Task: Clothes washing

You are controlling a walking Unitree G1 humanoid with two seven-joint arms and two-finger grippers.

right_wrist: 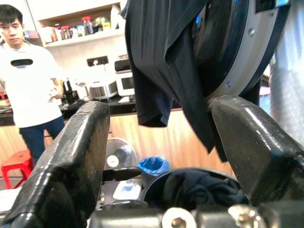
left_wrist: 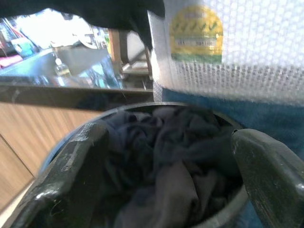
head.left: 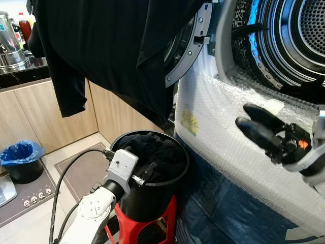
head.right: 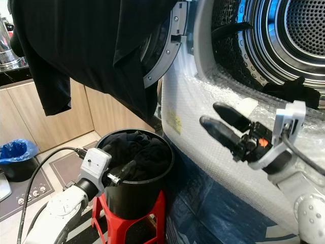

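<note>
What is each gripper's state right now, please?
Left gripper: open, empty, over the clothes in the black bucket.
Right gripper: open, empty.

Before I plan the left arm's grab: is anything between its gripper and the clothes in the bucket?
Nothing visible. The left gripper hangs open at the rim of the black bucket, pointing at the dark clothes heaped inside. The black shirt draped over the washer door hangs above the bucket, not between them.

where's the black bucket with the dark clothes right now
The black bucket stands on a red stool low in the eye views, against the bubble-wrapped washing machine, with the left gripper at its rim.
</note>
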